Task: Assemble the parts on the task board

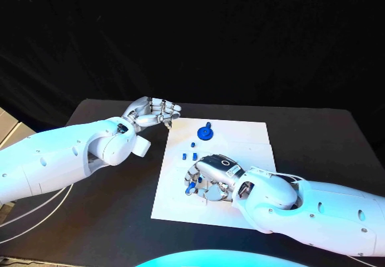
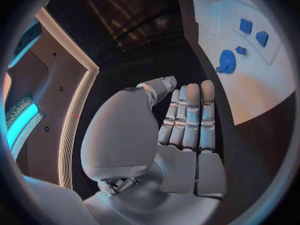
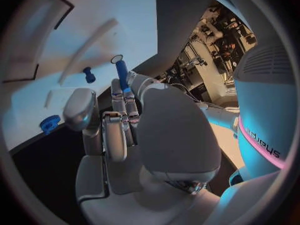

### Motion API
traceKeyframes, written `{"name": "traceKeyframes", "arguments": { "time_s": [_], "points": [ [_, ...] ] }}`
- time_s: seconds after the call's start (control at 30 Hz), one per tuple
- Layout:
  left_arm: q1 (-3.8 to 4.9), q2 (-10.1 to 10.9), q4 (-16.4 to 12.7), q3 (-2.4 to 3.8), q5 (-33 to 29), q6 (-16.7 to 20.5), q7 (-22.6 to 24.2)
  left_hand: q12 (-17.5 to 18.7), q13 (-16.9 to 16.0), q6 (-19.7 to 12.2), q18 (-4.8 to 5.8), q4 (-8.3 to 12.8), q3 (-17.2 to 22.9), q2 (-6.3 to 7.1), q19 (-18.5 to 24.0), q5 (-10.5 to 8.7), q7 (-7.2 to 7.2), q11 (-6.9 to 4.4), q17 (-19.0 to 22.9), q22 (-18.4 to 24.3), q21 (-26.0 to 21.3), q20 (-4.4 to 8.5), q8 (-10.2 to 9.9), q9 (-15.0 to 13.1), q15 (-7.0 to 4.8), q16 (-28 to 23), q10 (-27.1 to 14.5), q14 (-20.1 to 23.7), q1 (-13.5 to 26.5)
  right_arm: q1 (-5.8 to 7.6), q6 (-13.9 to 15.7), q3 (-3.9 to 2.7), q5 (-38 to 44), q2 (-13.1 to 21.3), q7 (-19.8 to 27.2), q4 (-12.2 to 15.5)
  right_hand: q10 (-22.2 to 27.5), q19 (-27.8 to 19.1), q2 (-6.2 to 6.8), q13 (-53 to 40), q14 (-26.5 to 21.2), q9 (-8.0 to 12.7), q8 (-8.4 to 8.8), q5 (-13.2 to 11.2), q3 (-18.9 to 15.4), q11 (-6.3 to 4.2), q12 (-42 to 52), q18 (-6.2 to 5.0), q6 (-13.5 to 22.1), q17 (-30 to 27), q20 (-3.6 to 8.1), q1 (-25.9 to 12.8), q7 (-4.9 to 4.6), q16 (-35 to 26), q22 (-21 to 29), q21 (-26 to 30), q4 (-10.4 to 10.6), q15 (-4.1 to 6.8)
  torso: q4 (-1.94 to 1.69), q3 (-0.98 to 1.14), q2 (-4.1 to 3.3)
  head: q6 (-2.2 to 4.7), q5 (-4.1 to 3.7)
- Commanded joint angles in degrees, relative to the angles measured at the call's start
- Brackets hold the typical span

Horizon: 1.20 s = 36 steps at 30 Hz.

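From the head camera, the white board lies in the middle of the black table. The left hand hovers off the board's far left corner, fingers part open with nothing in them. The right hand sits over the board's middle, fingers bent down, hiding what lies under it; a blue piece shows at its fingertips. A blue disc lies near the far edge, with small blue pegs between it and the right hand.

The left wrist camera shows what the head camera cannot: the left hand has its fingers side by side, pointing out from the palm, holding nothing. Beyond them the blue disc and three small blue pieces lie on the board.

The right wrist camera shows the right hand pinching a long blue pin at its fingertips, over the board. A small blue peg stands nearby, and a blue toothed wheel lies at the board's edge. Writing on the robot's body is turned and too bent to read.
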<state>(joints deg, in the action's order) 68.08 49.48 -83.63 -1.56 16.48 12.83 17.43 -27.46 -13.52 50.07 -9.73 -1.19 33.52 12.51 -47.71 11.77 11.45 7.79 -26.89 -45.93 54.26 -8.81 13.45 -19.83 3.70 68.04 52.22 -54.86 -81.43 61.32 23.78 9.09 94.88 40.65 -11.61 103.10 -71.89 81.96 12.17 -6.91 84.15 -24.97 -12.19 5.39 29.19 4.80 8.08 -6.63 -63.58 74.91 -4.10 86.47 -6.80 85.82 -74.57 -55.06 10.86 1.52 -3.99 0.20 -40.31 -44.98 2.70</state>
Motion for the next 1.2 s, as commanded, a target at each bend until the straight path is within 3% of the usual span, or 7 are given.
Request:
{"name": "traceKeyframes", "arguments": {
  "time_s": [0.03,0.83,1.2],
  "points": [
    [-0.03,-0.12,-0.10,0.05,-0.36,-0.97,0.40,-0.31,0.08,-0.49,-0.81,-0.05,-0.39,-0.36,0.05,0.30,0.01,0.05,0.10,0.05,-0.21,-0.37,0.25,0.06,0.04,-0.20,-0.48,0.29,0.26,-0.17,-2.30,0.07,2.21,-0.30,-1.10,-0.31,-2.09,-0.11,-0.20,-0.58,3.57,-0.02,-0.04,0.35,2.66,-2.05,0.05,0.72,0.21,4.16,0.21,0.19,-0.22,-0.14,-0.03,0.19,-3.00,0.14,0.00,-0.04,0.00,-0.07,0.03],
    [-0.03,0.06,-0.15,0.05,-0.36,-0.91,0.38,-0.31,0.08,-0.49,-0.81,-0.05,-0.39,-0.36,0.05,0.30,0.01,0.05,0.10,0.05,-0.21,-0.37,0.25,0.06,0.04,-0.20,-0.48,0.29,0.26,-0.96,-3.67,0.32,4.18,-1.80,-2.09,-2.01,-1.83,-0.30,0.01,-0.76,3.55,0.02,0.19,0.35,3.04,-1.92,-0.30,0.64,0.56,4.06,0.13,-0.40,-0.35,-0.19,0.06,0.69,-3.47,0.02,-0.03,-0.04,0.01,-0.20,0.27],
    [-0.03,0.07,-0.15,0.05,-0.36,-0.89,0.34,-0.31,0.08,-0.49,-0.81,-0.05,-0.39,-0.36,0.05,0.30,0.01,0.05,0.10,0.05,-0.21,-0.37,0.25,0.06,0.04,-0.20,-0.48,0.29,0.26,-1.02,-3.61,0.48,3.15,-2.55,-0.16,-2.45,5.80,-1.35,2.88,1.34,3.20,1.16,3.11,0.99,3.48,0.53,-4.48,0.31,4.89,2.78,-1.47,-5.10,-1.72,-0.67,1.03,3.95,-2.98,-2.01,-0.05,-0.03,0.02,-0.22,0.32]
  ]
}}
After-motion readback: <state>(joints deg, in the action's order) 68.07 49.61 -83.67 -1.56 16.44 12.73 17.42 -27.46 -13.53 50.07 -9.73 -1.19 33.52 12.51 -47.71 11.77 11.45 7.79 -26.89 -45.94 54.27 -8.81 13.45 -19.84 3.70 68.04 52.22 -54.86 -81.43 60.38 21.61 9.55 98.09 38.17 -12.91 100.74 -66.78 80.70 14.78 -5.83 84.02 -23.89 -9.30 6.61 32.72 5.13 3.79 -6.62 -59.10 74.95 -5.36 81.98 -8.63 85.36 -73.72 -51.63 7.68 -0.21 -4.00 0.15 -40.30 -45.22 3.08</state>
